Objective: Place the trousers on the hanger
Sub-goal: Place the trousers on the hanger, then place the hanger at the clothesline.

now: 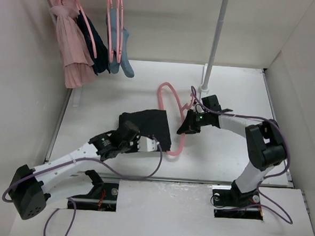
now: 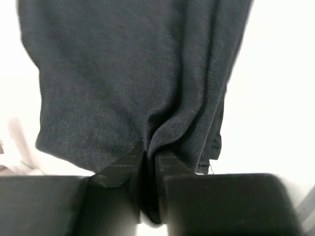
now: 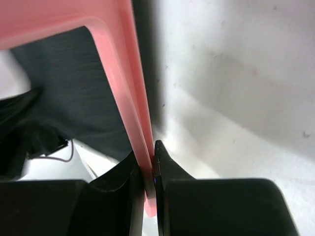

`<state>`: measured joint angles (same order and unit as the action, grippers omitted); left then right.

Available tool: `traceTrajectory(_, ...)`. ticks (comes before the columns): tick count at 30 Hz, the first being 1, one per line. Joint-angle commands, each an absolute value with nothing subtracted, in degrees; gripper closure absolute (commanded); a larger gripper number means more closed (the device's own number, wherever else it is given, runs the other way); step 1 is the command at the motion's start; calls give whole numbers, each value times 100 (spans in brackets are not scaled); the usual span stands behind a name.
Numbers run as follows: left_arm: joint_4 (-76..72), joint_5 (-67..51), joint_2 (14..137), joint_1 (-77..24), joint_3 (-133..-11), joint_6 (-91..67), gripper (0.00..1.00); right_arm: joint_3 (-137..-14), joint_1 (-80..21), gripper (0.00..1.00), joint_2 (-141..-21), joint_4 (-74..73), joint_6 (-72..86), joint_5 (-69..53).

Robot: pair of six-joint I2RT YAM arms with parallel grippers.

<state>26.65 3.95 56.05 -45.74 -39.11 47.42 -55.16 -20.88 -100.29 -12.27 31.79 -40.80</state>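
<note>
The black trousers lie folded in the middle of the table. My left gripper is opening at their near edge; the left wrist view shows the fabric between the fingers. The pink hanger is held tilted over the table, its lower bar passing by the trousers' right edge. My right gripper is shut on its right arm; in the right wrist view the pink bar runs between the fingers with black fabric behind it.
A white rail pole stands at the back centre. At the back left hang a pink garment, a dark navy one and a blue-grey one on pink hangers. White walls close in both sides.
</note>
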Motion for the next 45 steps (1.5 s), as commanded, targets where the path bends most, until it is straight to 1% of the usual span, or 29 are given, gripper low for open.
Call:
traceTrajectory(1,2936,914,5213,-4500,-3122,5115,80,-5476,-1854,100,-9380,-1248,3112,-3217)
traceTrajectory(2,2857,853,5212,-4500,-3007,5115,61,-5476,-1854,100,-9274,-1318,3111,-3217)
traceTrajectory(4,2655,721,5325,-4500,-2883,4966,33,-5773,-2056,100,-9002,-1711,2945,-3069)
traceTrajectory(7,2584,431,5667,-4500,-3137,4571,18,-6186,-2364,100,-8755,-2230,2944,-2620)
traceTrajectory(8,2584,361,5747,-4500,-3251,4466,14,-6257,-2416,100,-8702,-2311,3023,-2558)
traceTrajectory(12,2935,-78,5862,-4395,-4234,3947,13,-6582,-2575,100,-8342,-2767,3356,-2259)
traceTrajectory(13,3049,-427,5862,-4342,-4515,3877,13,-6687,-2680,100,-8254,-2882,3357,-2067)
traceTrajectory(14,3285,-631,5862,-4342,-5135,3876,13,-6967,-2837,100,-8157,-3022,3436,-1926)
traceTrajectory(15,3409,-859,5862,-4290,-5472,3798,13,-7135,-2943,100,-7991,-3311,3515,-1751)
traceTrajectory(16,3523,-1340,5941,-4289,-5806,3710,13,-7328,-3049,100,-7911,-3470,3516,-1375)
traceTrajectory(17,3672,-1562,6002,-4289,-6453,3631,13,-7713,-3241,100,-7841,-3602,3603,-1197)
traceTrajectory(19,3761,-1975,6318,-4289,-7081,3272,11,-8102,-3383,100,-7709,-3919,3743,-889)
traceTrajectory(20,3875,-2404,6485,-4289,-7693,3130,9,-8278,-3445,100,-7708,-3981,3796,-731)
traceTrajectory(21,3963,-2626,6652,-4289,-7986,3007,4,-8601,-3445,100,-7656,-4034,3849,-660)
traceTrajectory(22,4016,-2819,7036,-4289,-8242,2884,3,-8744,-3445,100,-7655,-4034,3902,-659)
traceTrajectory(24,4174,-3181,7434,-4376,-8882,2462,1,-9086,-3498,100,-7655,-4034,3990,-528)
traceTrajectory(25,4175,-3251,7792,-4499,-9051,2339,1,-9175,-3550,100,-7655,-3973,4051,-527)
traceTrajectory(27,4271,-3400,8085,-4561,-9385,1954,1,-9316,-3551,100,-7655,-3824,4104,-396)
traceTrajectory(30,4088,-3401,8331,-4562,-9439,1487,1,-9465,-3603,100,-7655,-3640,4218,-396)
traceTrajectory(35,3253,-3542,8279,-4562,-9316,714,1,-9466,-3674,100,-7708,-3428,4333,-273)
traceTrajectory(38,3199,-3805,8332,-4562,-9421,572,1,-9519,-3744,100,-7831,-3428,4386,-220)
traceTrajectory(45,3024,-3763,8385,-4447,-9299,334,1,-9519,-3849,100,-7937,-3314,4386,-26)
